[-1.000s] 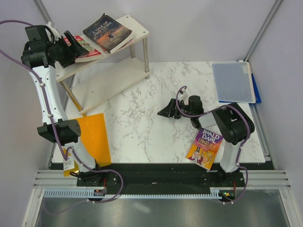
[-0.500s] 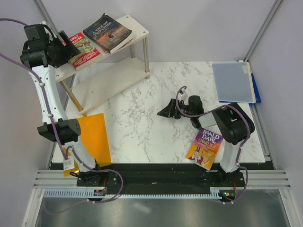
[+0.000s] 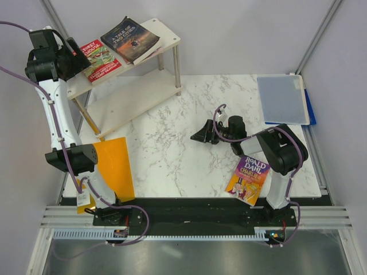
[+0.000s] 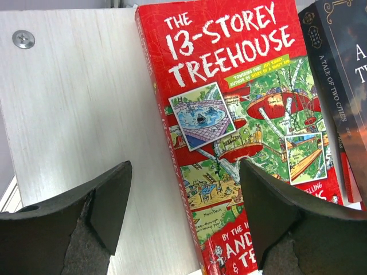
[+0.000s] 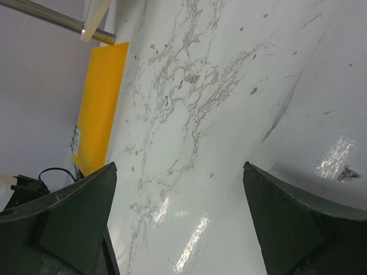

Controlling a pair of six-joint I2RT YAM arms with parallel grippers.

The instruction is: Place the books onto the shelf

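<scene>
**Shelf** (image 3: 135,94): far-left corner of the desk (image 3: 172,154).
**Top board:** "Treehouse" (image 4: 229,132) lies flat, with "A Tale of Two Cities" (image 3: 131,39) beside it on the right.
**Left gripper** (image 4: 183,192): jaws wide and holding nothing, poised over the Treehouse cover.
**Right gripper** (image 5: 178,195): fully spread and empty, low over bare desk.
**Roald Dahl book** (image 3: 249,172): flat at the desk's near edge, by the right arm's base.
**Step:** Treehouse looks delivered.
**Next:** probably the Roald Dahl, which needs a finger worked under its thin edge.
</scene>
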